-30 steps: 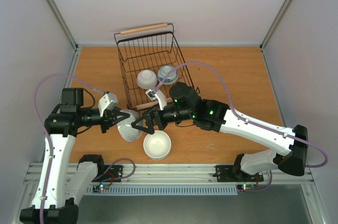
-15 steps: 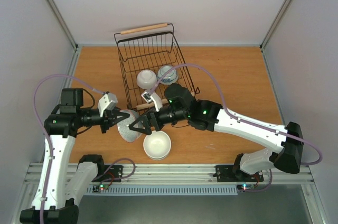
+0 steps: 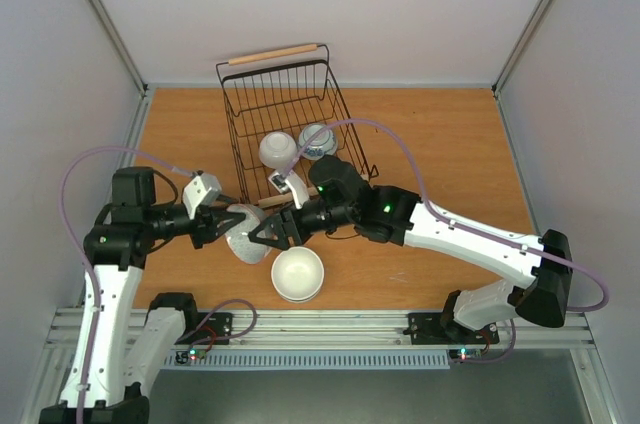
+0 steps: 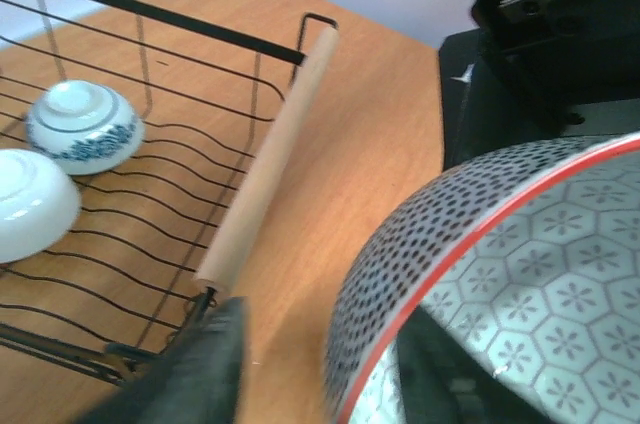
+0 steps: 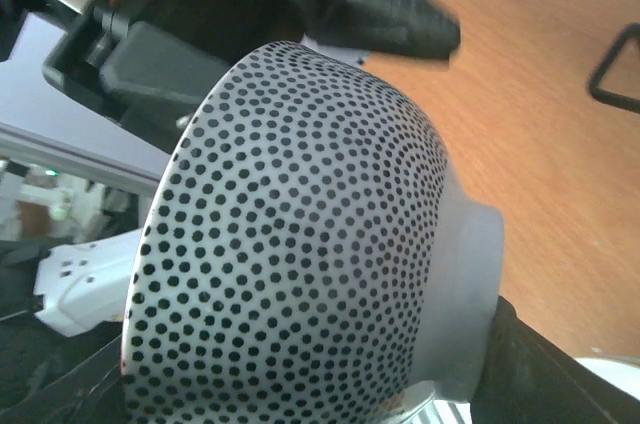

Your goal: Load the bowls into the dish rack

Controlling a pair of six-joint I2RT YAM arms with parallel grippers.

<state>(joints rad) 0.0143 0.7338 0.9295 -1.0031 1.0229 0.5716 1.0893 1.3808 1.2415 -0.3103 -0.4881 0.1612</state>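
Currently the speckled bowl (image 3: 245, 234) hangs on its side between both grippers. It is outside the rack (image 3: 285, 109), just in front of its near left corner. Its mouth faces the left arm and its foot faces the right arm.

Left gripper (image 3: 224, 225): jaws parted. The bowl's red-edged rim sits between them. In the left wrist view, bare table (image 4: 370, 114) shows between the outer finger (image 4: 205, 369) and the bowl wall.

Right gripper (image 3: 258, 235): jaws straddle the bowl from rim to foot. In the right wrist view the lower finger (image 5: 545, 374) lies against the foot ring. The pair is pressing on the bowl.

Inside the rack, at its near end, an inverted white bowl (image 3: 278, 149) and a blue-and-white bowl (image 3: 317, 141), also inverted, lie side by side. An upright white bowl (image 3: 297, 274) stands on the table near the grippers.
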